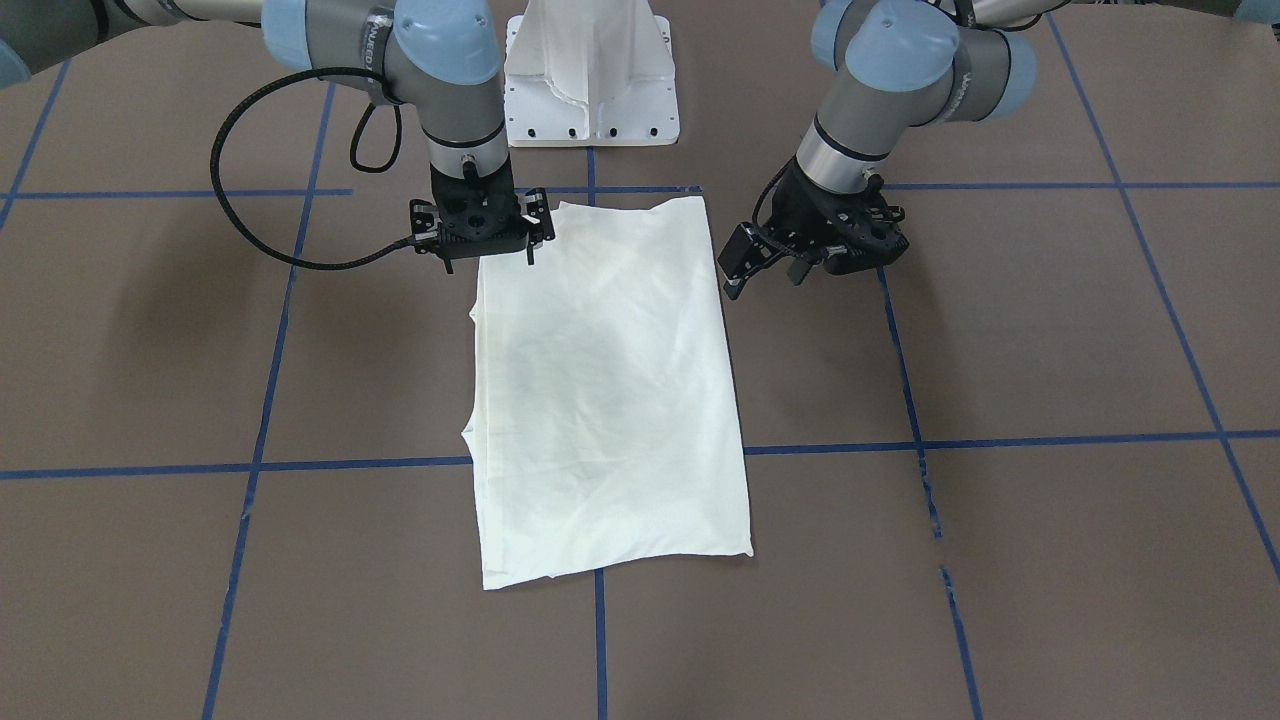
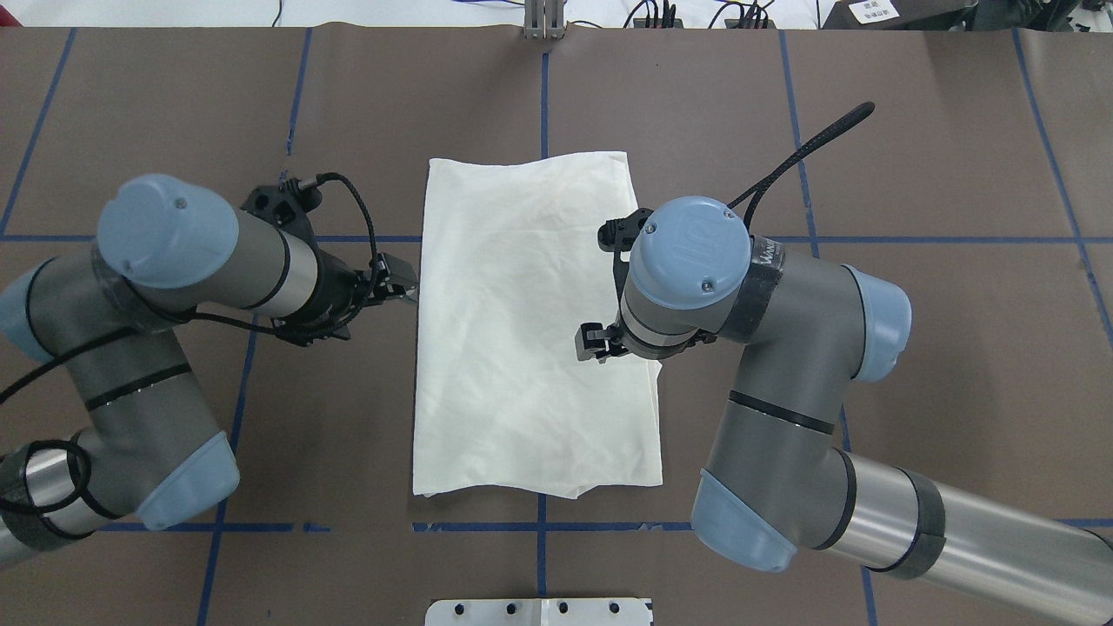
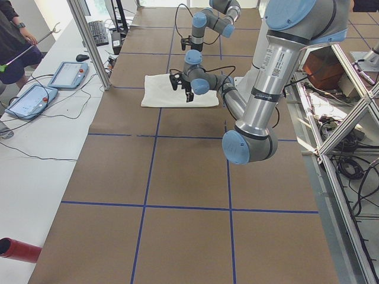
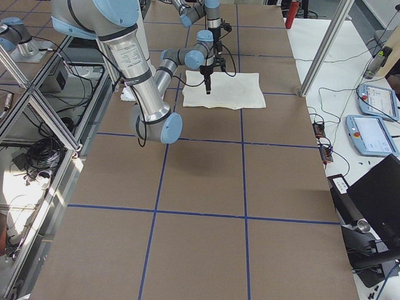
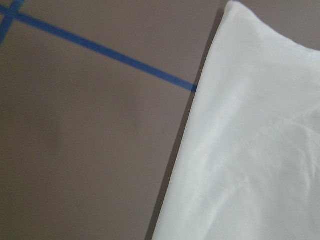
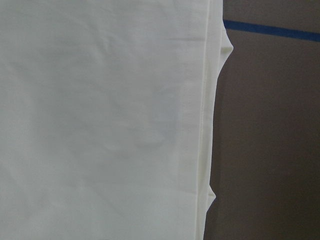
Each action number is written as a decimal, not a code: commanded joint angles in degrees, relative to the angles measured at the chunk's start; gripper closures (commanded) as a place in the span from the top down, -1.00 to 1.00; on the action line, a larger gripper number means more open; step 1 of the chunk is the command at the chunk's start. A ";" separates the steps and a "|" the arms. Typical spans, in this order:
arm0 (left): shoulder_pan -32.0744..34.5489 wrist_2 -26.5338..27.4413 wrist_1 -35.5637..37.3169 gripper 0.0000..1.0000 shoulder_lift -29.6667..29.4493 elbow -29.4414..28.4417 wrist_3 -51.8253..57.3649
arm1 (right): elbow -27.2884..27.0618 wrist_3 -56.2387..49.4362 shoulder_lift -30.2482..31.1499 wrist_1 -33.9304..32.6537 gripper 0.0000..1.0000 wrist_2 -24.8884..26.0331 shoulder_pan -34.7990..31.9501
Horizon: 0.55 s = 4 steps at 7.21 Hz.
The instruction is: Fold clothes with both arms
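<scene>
Our left tool [image 1: 768, 278] and right tool [image 1: 488, 258] hang open and empty; we fear a shallow pinch lifts only the top layer of the shirt [image 1: 610, 400].

From overhead, the right arm [image 2: 696, 269] covers most of the right hand [image 1: 488, 258] and a stretch of the shirt's [image 2: 522, 330] edge. The left hand [image 1: 768, 272] sits half under its own wrist there. The left wrist view is blurred, cloth and tabletop [image 5: 90, 150] both soft. In the side views both hands are too small to judge. The shirt's underside is hidden. The front view's top edge cuts off the right arm, the left arm [image 1: 900, 70] and the pedestal [image 1: 590, 90].
</scene>
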State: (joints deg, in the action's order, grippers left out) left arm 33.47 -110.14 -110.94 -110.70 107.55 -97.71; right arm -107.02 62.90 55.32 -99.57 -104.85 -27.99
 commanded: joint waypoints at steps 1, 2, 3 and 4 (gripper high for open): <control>-11.35 7.69 -3.86 1.00 2.07 0.03 -17.61 | -1.96 2.65 0.75 0.52 1.00 -0.53 0.04; -15.24 10.62 1.20 0.99 1.46 0.21 -21.78 | -2.05 3.28 0.84 0.52 1.00 -0.62 0.04; -16.85 11.17 6.47 0.98 -0.37 0.38 -22.52 | -2.05 3.37 0.84 0.52 1.00 -0.62 0.04; -17.65 12.13 7.57 0.98 -0.56 0.38 -22.96 | -2.05 3.37 0.84 0.52 1.00 -0.53 0.04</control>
State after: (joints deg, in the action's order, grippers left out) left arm 17.79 -99.56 -106.62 -110.43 107.85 -119.13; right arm -109.02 66.09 56.12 -99.06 -105.43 -27.95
